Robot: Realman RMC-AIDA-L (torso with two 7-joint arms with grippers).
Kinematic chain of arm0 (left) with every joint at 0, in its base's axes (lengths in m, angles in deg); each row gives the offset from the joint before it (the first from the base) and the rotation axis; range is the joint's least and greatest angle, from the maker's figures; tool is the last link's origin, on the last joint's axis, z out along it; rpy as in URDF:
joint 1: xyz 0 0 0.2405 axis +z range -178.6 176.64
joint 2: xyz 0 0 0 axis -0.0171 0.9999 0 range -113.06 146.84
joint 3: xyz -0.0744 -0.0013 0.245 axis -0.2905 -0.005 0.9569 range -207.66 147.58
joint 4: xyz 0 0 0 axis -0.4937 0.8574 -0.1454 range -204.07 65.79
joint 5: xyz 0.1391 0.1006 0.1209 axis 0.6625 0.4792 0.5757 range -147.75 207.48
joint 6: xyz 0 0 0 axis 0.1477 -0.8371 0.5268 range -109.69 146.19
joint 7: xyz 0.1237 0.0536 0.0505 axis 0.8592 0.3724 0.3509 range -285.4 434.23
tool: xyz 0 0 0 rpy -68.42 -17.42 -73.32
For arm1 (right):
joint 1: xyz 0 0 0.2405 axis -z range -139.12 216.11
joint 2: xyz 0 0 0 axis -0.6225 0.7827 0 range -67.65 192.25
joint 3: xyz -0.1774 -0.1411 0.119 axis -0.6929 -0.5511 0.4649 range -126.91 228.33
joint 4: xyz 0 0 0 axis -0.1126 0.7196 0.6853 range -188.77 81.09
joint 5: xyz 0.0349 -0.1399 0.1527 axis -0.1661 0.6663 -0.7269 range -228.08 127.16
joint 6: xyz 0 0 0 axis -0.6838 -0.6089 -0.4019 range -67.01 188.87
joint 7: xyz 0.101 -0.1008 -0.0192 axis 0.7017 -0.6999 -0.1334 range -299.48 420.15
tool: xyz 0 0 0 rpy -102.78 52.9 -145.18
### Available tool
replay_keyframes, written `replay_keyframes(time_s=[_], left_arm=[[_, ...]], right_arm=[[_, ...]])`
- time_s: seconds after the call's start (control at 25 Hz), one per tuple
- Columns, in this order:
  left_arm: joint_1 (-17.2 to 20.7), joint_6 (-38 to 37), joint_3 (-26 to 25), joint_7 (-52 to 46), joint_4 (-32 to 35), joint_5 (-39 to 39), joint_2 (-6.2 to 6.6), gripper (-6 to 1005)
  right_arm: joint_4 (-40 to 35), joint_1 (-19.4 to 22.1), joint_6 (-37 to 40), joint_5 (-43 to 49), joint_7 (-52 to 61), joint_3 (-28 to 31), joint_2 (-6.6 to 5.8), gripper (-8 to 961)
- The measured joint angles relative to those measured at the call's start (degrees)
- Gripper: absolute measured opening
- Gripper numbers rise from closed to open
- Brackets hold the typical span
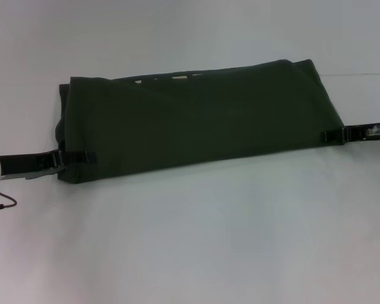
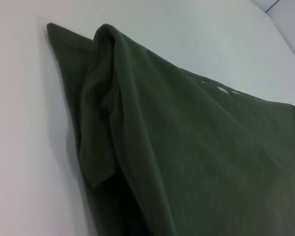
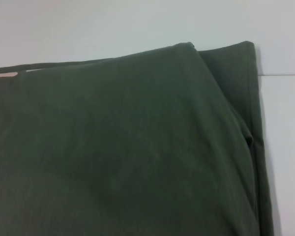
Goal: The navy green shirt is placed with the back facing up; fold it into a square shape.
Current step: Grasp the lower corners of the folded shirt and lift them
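Head view shows a white table [image 1: 190,240] with wide bare surface in front of, behind and to both sides of the shirt [image 1: 196,120], which lies across the middle as a long folded band, its long edges running left to right and rising slightly toward the right. Its near edge is straight; along the far edge a few pale pink bits of lettering [image 1: 177,77] peek out from under the fold. The left end is bunched in loose layers, the right end flatter with an underlayer showing past the top fold. The left gripper [image 1: 73,158] sits at the near left corner, its fingers open at the shirt edge. The right gripper [image 1: 332,135] is at the near right corner, partly open at the fabric edge.
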Motion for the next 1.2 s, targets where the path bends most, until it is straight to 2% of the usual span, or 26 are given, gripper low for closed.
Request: replay_keyframes(time_s=[0.36, 0.56, 0.8, 1.2], left_arm=[[-0.4, 0.9, 1.7, -0.8, 0.0, 1.3, -0.02, 716], [-0.4, 2.6, 1.9, -2.1, 0.1, 1.8, -0.13, 577], [-0.4, 2.6, 2.1, -2.2, 0.1, 2.4, -0.08, 334], [-0.8, 2.7, 2.1, -2.3, 0.0, 2.5, -0.02, 127]], right_arm=[[0.0, 0.0, 0.3, 0.0, 0.0, 0.0, -0.09, 587], [0.0, 0.0, 0.4, 0.0, 0.0, 0.0, -0.1, 581], [0.0, 0.0, 0.5, 0.0, 0.2, 0.0, -0.16, 574], [-0.1, 0.1, 0.6, 0.0, 0.1, 0.0, -0.18, 563]])
